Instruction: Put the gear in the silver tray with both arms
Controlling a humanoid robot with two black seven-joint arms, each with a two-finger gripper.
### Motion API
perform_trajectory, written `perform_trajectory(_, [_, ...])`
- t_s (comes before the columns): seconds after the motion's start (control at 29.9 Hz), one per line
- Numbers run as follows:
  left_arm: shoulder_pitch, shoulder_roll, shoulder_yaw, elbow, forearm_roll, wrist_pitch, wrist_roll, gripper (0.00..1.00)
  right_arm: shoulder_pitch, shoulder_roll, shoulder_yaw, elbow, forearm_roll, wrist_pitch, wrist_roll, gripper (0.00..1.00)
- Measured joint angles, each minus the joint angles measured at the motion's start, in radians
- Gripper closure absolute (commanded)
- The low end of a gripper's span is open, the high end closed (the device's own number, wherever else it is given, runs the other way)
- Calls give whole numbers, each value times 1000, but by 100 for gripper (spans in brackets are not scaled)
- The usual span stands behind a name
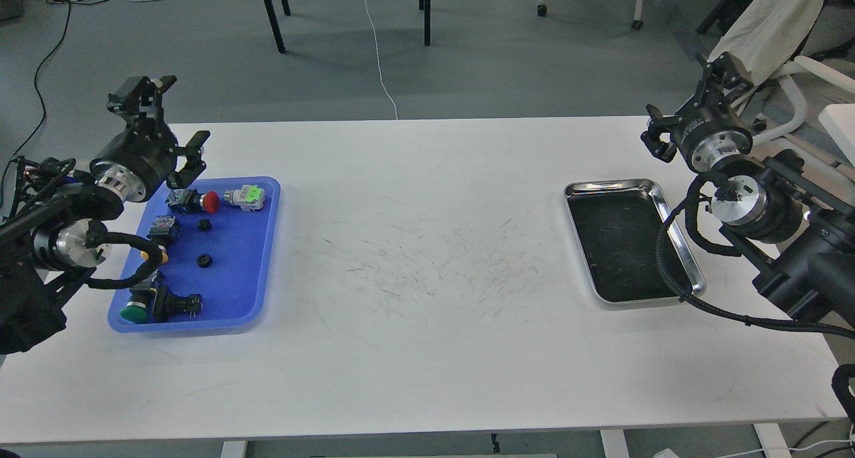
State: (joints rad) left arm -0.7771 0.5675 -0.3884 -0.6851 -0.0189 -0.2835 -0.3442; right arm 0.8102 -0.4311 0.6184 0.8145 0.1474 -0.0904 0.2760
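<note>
Two small black gears (204,225) (204,260) lie in the blue plastic tray (257,291) on the left of the white table. My left gripper (175,116) hovers over that tray's far-left corner, open and empty, well above the gears. The silver tray (611,185) sits on the right side of the table, its dark bottom bare. My right gripper (689,104) hangs beyond the silver tray's far-right corner, open, with nothing between its fingers.
The blue tray also holds a red push-button switch (202,201), a green-and-white switch (246,197), a green button (135,312) and black switch bodies (179,304). The table's far edge (414,119) borders open floor with chair legs. A white chair (795,77) stands behind the right arm.
</note>
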Motion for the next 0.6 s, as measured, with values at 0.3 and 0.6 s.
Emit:
perform_trajectory(0.3, [2, 13, 0, -3, -1, 5, 8, 1, 0, 0, -6, 1, 0, -3, 0, 1])
perform_trajectory(0.6, [1, 34, 1, -6, -1, -2, 5, 1, -1, 11, -9, 2, 0, -6, 1, 1])
